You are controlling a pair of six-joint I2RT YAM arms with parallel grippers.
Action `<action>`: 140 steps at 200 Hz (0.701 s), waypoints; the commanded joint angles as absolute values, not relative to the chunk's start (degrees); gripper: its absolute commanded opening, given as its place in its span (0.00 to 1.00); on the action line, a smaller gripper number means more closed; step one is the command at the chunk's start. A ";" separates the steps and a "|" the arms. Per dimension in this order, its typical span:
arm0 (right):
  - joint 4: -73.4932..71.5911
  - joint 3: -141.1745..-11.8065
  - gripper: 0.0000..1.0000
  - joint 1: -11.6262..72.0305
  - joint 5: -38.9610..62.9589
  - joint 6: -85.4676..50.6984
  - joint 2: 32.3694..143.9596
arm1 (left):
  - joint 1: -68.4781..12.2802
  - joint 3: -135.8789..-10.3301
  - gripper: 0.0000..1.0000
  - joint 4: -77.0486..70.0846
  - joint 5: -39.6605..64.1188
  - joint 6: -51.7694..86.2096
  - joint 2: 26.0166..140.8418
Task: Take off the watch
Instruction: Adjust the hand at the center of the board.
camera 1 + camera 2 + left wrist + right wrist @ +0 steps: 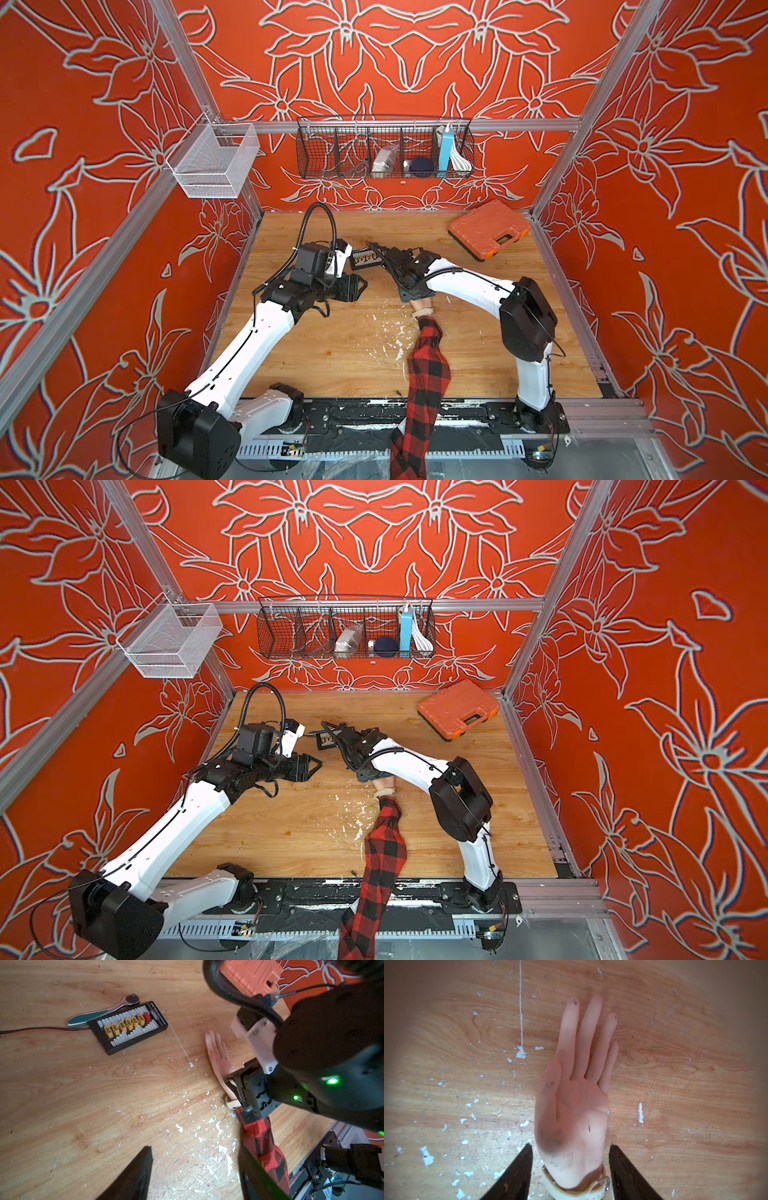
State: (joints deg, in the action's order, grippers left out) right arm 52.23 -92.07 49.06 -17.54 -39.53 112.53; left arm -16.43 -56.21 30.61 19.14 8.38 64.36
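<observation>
We see orange tool case [489, 229] at far table [332, 340] corner | ratchet [104, 1011] beside black connector board [128, 1027] | wire basket [320, 151] on wall [374, 62]

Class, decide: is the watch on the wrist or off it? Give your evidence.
On. The watch strap circles the base of the mannequin hand; the right gripper is open, its jaws standing either side without gripping it.

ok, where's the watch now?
The watch sits between the mannequin palm and the plaid sleeve, near the centre of the table; the right hand straddles it, open.
</observation>
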 commanded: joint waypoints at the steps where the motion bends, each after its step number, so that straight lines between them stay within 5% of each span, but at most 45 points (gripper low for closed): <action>1: 52.09 -91.51 0.61 48.42 -15.40 -38.56 107.59 | -15.99 -55.53 0.65 31.23 19.47 8.30 63.73; 95: 37.02 -63.48 0.53 35.80 13.62 -29.76 88.41 | -24.76 -56.02 0.57 27.62 18.28 20.02 70.67; 140: 34.74 -56.90 0.68 35.78 18.93 -29.49 85.82 | -26.99 -57.55 0.57 24.87 17.67 23.78 76.07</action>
